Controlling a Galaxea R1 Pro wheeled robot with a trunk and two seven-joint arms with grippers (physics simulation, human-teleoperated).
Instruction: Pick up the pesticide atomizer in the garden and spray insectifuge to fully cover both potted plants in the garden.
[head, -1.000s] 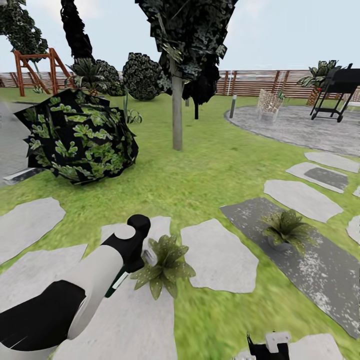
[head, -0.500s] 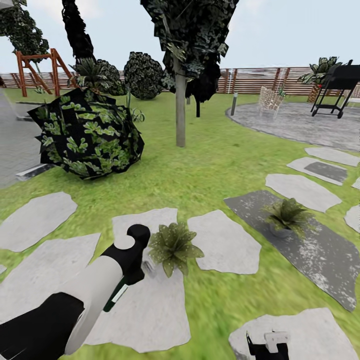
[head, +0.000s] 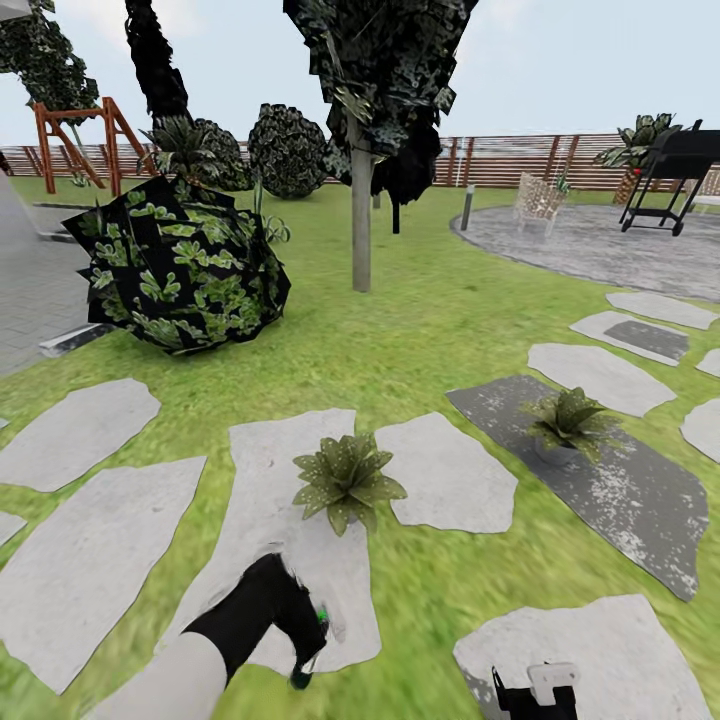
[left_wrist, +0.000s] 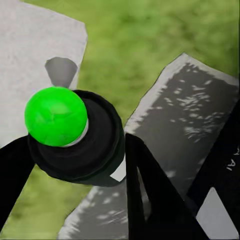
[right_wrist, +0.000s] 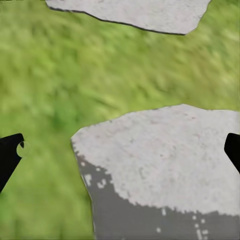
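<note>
My left gripper (head: 298, 640) hangs low over a pale stepping stone (head: 270, 470), shut on the pesticide atomizer (head: 304, 676), whose dark green end sticks out below the fingers. In the left wrist view the dark bottle (left_wrist: 82, 145), with a bright green round part, sits between the black fingers (left_wrist: 150, 195) of the left gripper (left_wrist: 75, 155). One potted plant (head: 345, 480) stands on that stone just beyond the gripper. The other potted plant (head: 570, 420) sits on a dark slab (head: 640, 510) to the right. My right gripper (head: 535, 690) is open, its fingertips (right_wrist: 10, 152) wide apart in the right gripper (right_wrist: 120, 150) view above grass and stone.
A big dark leafy bush (head: 185, 265) stands at the left and a tree trunk (head: 361, 215) in the middle distance. Stepping stones (head: 450, 470) lie across the lawn. A grill (head: 670, 175), a wicker chair (head: 540, 205) and the wooden fence (head: 520, 160) are far back right.
My left arm has dropped and drawn back from beside the near potted plant, the atomizer now pointing down. The view has shifted slightly.
</note>
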